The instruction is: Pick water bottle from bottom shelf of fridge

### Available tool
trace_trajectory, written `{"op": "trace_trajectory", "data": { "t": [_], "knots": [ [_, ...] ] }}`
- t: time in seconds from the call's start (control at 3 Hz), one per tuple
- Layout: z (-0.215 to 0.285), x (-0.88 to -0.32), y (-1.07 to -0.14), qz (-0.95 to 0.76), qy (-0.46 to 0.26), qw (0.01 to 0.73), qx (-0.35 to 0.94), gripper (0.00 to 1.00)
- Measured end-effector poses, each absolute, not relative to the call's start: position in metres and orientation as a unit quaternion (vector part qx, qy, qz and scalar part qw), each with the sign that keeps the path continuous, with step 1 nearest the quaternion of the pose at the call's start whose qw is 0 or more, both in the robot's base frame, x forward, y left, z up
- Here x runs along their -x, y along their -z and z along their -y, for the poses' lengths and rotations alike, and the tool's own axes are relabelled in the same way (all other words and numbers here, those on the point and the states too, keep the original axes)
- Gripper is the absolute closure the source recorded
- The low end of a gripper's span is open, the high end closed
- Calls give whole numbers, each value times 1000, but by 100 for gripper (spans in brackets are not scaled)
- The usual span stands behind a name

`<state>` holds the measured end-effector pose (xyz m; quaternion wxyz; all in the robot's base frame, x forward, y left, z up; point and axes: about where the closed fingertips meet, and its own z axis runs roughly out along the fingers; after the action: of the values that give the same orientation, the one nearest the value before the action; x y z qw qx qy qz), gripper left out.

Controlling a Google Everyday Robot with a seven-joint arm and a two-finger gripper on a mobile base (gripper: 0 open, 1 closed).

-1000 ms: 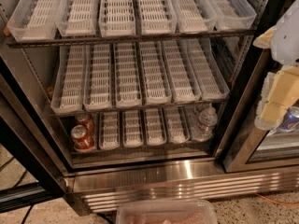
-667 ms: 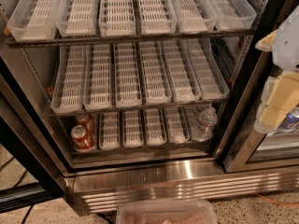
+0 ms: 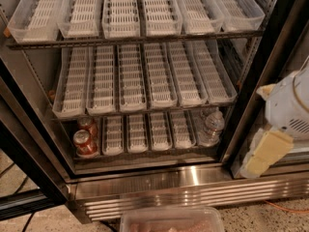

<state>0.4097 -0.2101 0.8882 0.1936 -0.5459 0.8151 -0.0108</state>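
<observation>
Gripper [image 3: 266, 152] hangs right of the door frame [image 3: 251, 95]; frame and overhanging rack [image 3: 145, 108] hem the water bottle [image 3: 211, 128].

We see the large stainless-steel display fridge [image 3: 159, 187] filling the scene, with three racks of white slotted plastic trays set one above another inside it. The bottom shelf [image 3: 145, 154], a dark metal rack, lies lowest, just above the ribbed steel kick plate [image 3: 193, 197]. In its rightmost lane stands the small clear plastic water bottle [image 3: 212, 127]. In its leftmost lane sit two red soda cans [image 3: 86, 142], one behind the other, and four lanes lie between them and the bottle. The robot's white-and-cream two-finger gripper [image 3: 268, 146] hangs right of the bottle and apart from it, before the dark door frame [image 3: 251, 105]. Nearest us, below the kick plate, lies a clear plastic tub [image 3: 171, 220].
</observation>
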Motion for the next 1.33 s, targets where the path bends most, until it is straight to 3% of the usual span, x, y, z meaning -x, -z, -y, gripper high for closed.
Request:
{"op": "trace_trajectory", "data": {
  "t": [0.67, 1.33],
  "knots": [
    [194, -388, -800, -816, -46, 217, 534, 0],
    [192, -375, -772, -811, -72, 207, 543, 0]
  ]
}}
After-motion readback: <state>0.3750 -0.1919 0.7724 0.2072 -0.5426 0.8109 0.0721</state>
